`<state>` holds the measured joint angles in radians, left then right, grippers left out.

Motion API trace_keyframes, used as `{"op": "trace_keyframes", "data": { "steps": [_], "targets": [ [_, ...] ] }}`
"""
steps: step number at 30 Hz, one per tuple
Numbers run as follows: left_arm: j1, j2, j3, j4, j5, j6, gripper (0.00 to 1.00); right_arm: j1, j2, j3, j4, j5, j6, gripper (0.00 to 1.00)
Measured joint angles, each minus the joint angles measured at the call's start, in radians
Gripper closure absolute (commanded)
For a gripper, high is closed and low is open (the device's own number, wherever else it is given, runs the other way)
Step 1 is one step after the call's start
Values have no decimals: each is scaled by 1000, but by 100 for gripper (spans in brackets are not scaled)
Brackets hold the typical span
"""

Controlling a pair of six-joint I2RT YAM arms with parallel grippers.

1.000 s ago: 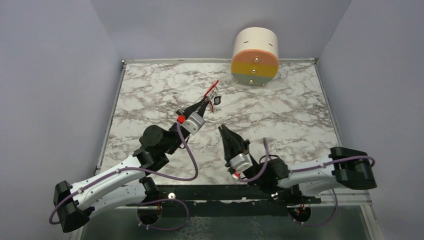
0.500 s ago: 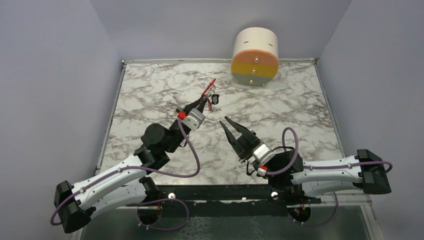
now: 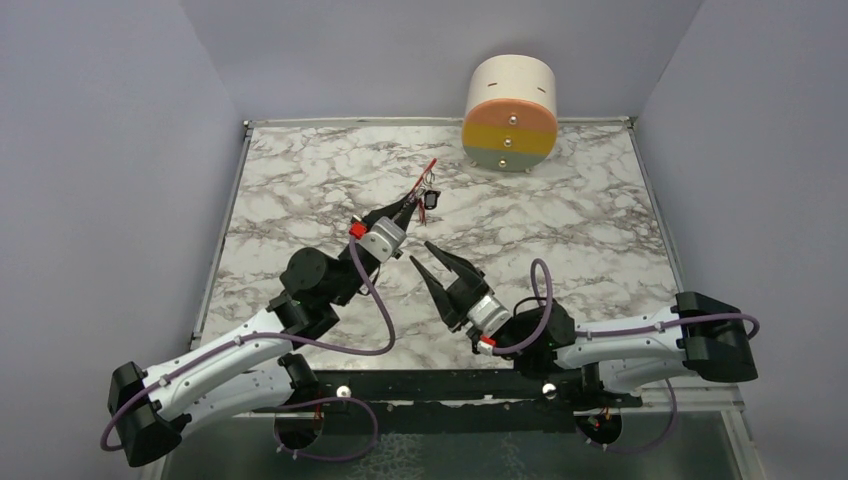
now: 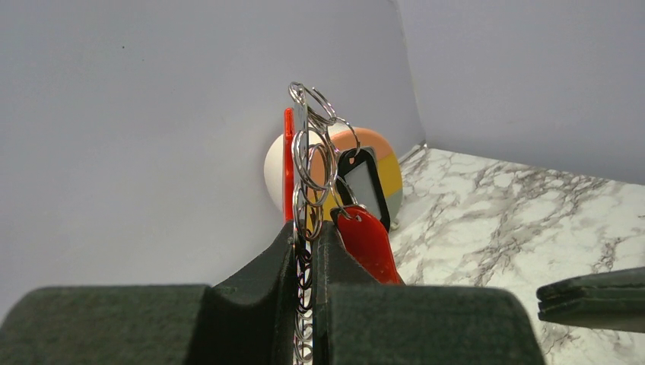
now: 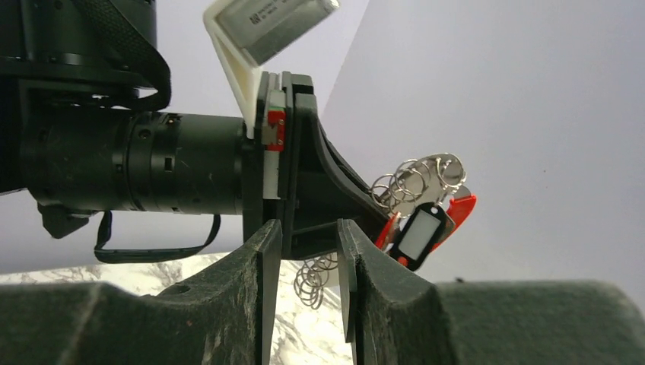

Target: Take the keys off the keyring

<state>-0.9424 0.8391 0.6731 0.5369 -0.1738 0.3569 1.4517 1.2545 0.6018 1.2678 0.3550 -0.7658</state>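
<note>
left arm (image 3: 215, 365): white links, black joints, looping purple cable, at left end of black mounting rail (image 3: 450, 385) | right arm (image 3: 640, 345): same colours, at right end of rail | left gripper (image 3: 411, 204), right gripper (image 3: 421, 253): black tapered fingers, silver collar, red tab

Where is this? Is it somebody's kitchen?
Probably not: it looks like a robot test booth. A robot's left arm and right arm are bolted to the near edge of a marble-patterned table, and plain lilac walls box it in on three sides.

Cream round drawer unit (image 3: 510, 112) (orange, yellow, grey fronts) at marble table (image 3: 600, 230) far edge.
</note>
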Motion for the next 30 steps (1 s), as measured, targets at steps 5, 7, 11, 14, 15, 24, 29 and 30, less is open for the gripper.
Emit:
{"op": "trace_keyframes", "data": {
  "steps": [5,7,11,14,15,24,29,30],
  "targets": [
    [0,-10,0,15,13,-20,100,0,4,-7,63,22,-25,66],
    [0,-13,-1,15,18,-28,100,0,4,-10,85,32,-37,66],
    [0,-30,-10,15,31,-41,100,-1,14,-11,133,53,-71,66],
    [0,-45,-17,16,42,-53,100,-7,49,-4,156,63,-88,66],
    [0,-48,-18,16,47,-57,100,-8,64,-1,162,66,-94,66],
    [0,-51,-20,16,74,-79,100,-24,175,57,200,87,-137,64],
    [5,-53,-21,17,81,-86,100,-27,219,90,202,105,-180,63],
    [5,-54,-21,18,82,-87,100,-27,225,95,202,106,-185,63]
  ]
}}
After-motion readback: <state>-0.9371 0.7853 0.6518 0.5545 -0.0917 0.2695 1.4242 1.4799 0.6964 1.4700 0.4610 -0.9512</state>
